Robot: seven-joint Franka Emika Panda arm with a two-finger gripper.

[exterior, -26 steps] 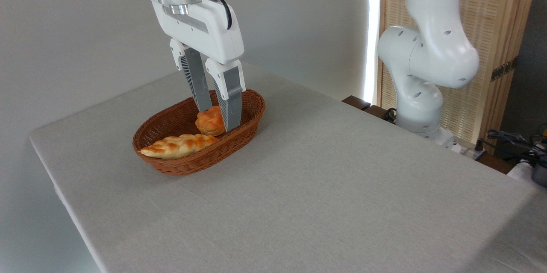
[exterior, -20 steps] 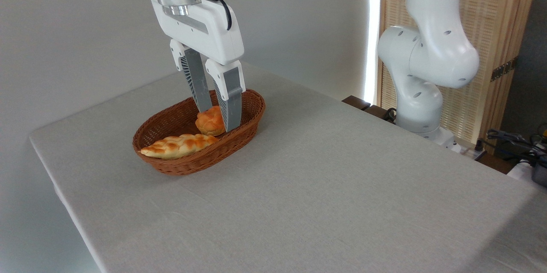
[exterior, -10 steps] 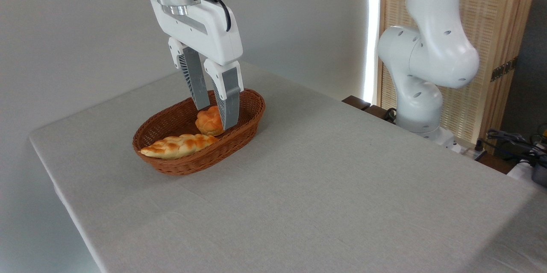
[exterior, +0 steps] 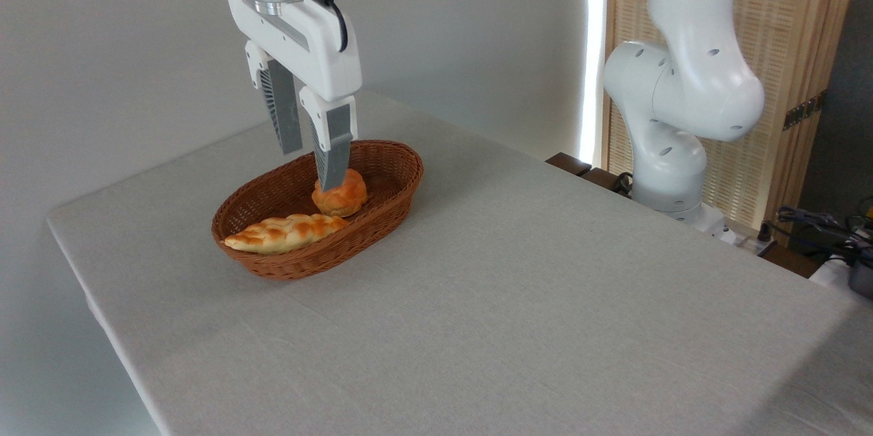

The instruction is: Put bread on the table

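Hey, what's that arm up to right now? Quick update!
Gripper open, empty, above the basket. Bread lying in basket, untouched. Bun sits beside it, under the jaws. Table waiting.

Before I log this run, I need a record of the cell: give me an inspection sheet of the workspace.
Surface: table, grey cloth, bare outside the basket.
Job's things: bread lies in the wicker basket, not yet on the table.
Clutter: round bun in the basket, behind the bread.
Grippers: tool open, empty, raised above the basket, near finger in front of the bun.
Cables: black cable on the tool's wrist; loose cables far right.
Surroundings: robot base, slatted screen, white wall.
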